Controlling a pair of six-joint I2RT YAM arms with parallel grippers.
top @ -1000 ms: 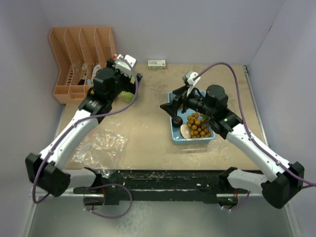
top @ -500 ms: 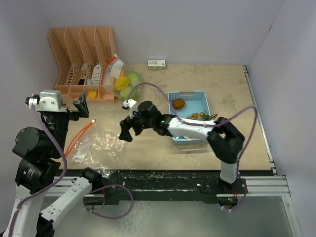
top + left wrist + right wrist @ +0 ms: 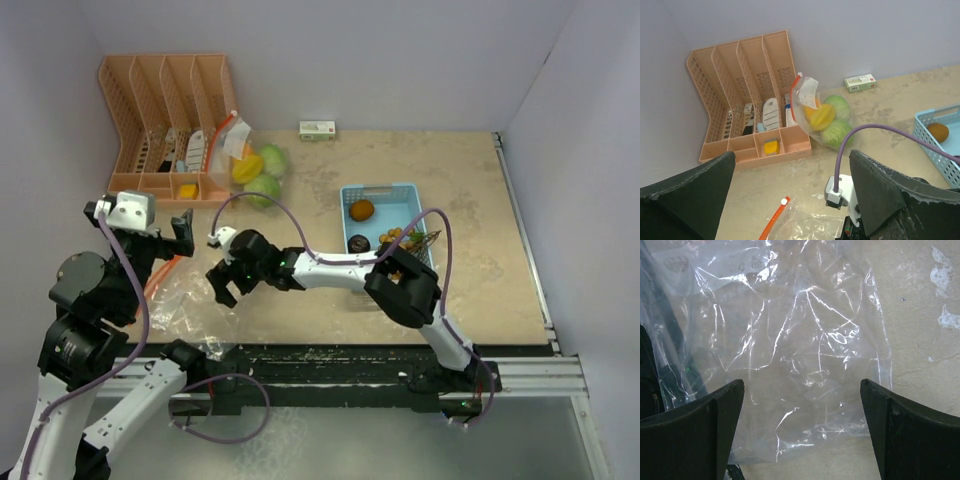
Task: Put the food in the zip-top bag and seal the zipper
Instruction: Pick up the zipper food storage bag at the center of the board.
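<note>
Zip-top bag [image 3: 203, 292] flat on bench [image 3: 470, 180], orange zipper edge [image 3: 162, 278] leftward, running diagonally; right claw [image 3: 802, 385] apart above it; left claw [image 3: 792, 155] apart, aloft.

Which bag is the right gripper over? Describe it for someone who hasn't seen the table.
Start at the orange file organizer in the back left corner and come toward the near edge: the clear bag lies flat and crumpled there, below the right gripper. Unlike the other bag beside the organizer, stuffed with green and yellow fruit, this one looks empty.
</note>
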